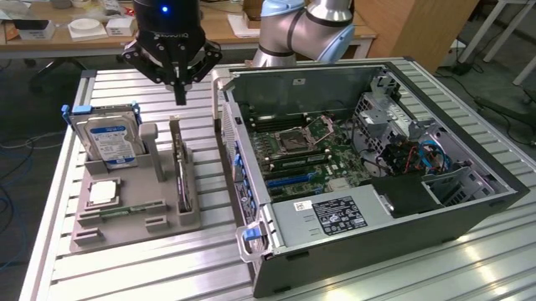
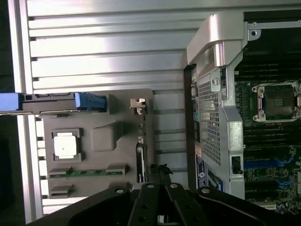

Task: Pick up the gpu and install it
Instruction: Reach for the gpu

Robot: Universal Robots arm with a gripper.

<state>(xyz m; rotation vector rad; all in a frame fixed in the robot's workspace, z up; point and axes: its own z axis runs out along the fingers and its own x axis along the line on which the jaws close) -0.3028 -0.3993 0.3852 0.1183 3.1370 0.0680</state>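
Gripper [image 1: 179, 99] clenched tight, with nothing between the fingers; hanging just above the gpu [image 1: 181, 172], apart from it, over about the middle of it. Gpu standing upright on its long edge in a slot of the grey holder [image 1: 125, 233]; hard drive [image 1: 107, 141] in the same holder at the exterior view's left, open computer case [image 1: 469, 207] at the exterior view's right.

A ribbed silver aluminium-profile worktable [image 1: 125, 269] fills the foreground. Behind it stand a long light-brown wooden desk [image 1: 216, 26] and a brown wooden cabinet [image 1: 410, 25]. Dark grey floor [image 1: 498, 94] lies at the exterior view's right.
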